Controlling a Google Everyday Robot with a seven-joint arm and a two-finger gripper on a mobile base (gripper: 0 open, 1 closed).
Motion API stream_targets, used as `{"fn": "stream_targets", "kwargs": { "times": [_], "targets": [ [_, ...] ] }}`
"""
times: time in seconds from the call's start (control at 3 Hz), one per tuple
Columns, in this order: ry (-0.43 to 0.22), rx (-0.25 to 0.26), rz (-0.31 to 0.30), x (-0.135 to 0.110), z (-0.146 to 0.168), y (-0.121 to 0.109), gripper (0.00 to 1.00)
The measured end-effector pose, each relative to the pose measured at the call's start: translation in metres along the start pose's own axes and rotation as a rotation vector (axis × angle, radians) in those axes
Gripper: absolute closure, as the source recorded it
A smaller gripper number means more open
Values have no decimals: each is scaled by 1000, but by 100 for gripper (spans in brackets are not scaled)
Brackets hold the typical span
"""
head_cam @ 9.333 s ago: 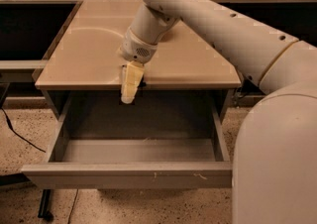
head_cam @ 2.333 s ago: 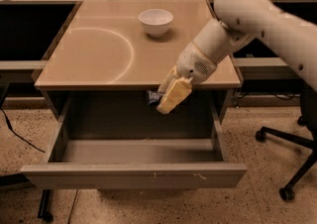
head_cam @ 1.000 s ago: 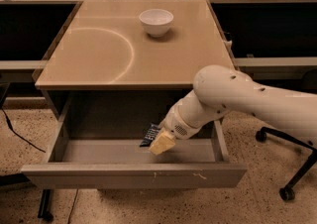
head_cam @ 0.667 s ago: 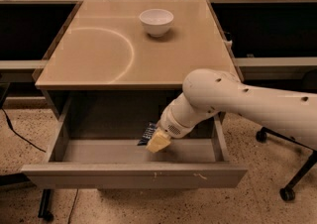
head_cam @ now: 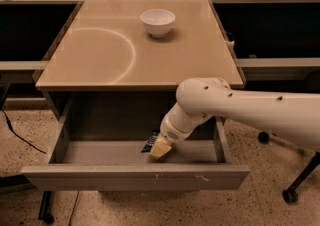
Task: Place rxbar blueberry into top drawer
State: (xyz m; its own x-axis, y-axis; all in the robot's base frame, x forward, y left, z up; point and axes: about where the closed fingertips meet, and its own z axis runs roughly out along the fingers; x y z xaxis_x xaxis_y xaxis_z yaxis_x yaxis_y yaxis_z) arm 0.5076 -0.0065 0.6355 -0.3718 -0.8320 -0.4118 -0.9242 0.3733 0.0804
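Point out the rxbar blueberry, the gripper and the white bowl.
rxbar blueberry (head_cam: 149,143): camera view, on the dark wrapper's visible left part.
gripper (head_cam: 159,150): camera view, on its yellowish tip, down inside the top drawer (head_cam: 135,176).
white bowl (head_cam: 158,25): camera view, on its front wall.

The wide, shallow grey-beige metal top drawer (head_cam: 135,177) was found pulled open below the tabletop. The small, flat, dark navy rxbar blueberry wrapper (head_cam: 149,142) was seen tilted inside it, against the gripper (head_cam: 161,148).
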Motion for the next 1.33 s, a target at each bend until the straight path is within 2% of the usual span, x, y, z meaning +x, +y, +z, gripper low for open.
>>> {"fn": "stream_targets", "kwargs": {
  "times": [0.33,1.33],
  "targets": [
    [1,0,1,0,1,0,82],
    [1,0,0,0,1,0,13]
  ]
}}
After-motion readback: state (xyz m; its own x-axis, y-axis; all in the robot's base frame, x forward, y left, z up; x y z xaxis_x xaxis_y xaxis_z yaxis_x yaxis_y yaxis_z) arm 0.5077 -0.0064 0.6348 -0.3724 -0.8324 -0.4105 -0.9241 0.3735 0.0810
